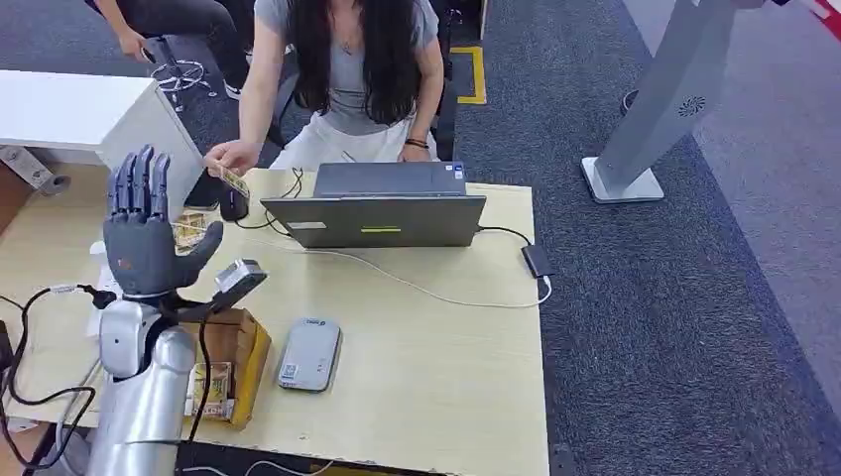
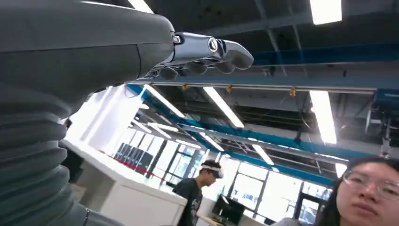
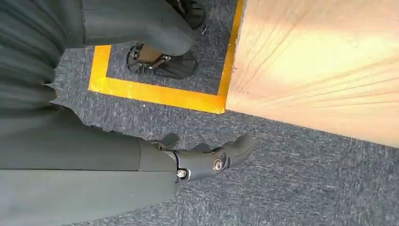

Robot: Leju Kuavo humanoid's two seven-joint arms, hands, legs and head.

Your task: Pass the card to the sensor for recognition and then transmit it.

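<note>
A person's hand [image 1: 230, 157] at the table's far edge pinches a small yellowish card [image 1: 235, 181], just beyond my left hand. My left hand [image 1: 149, 233] is raised over the table's left side, fingers straight up and spread, holding nothing. In the left wrist view its fingers [image 2: 207, 52] stretch out against the ceiling. The grey card sensor [image 1: 309, 354] lies flat on the wooden table [image 1: 446, 377], to the right of my left forearm. My right hand [image 3: 207, 157] hangs beside the table's edge above the carpet, empty, fingers loosely extended.
An open cardboard box [image 1: 246, 347] with cards stands beside the sensor. A grey laptop [image 1: 382, 213] and a black mouse [image 1: 234, 205] lie in front of the seated person [image 1: 347, 69]. A white cable [image 1: 436, 293] crosses the table. A white stand [image 1: 655, 109] rises at the far right.
</note>
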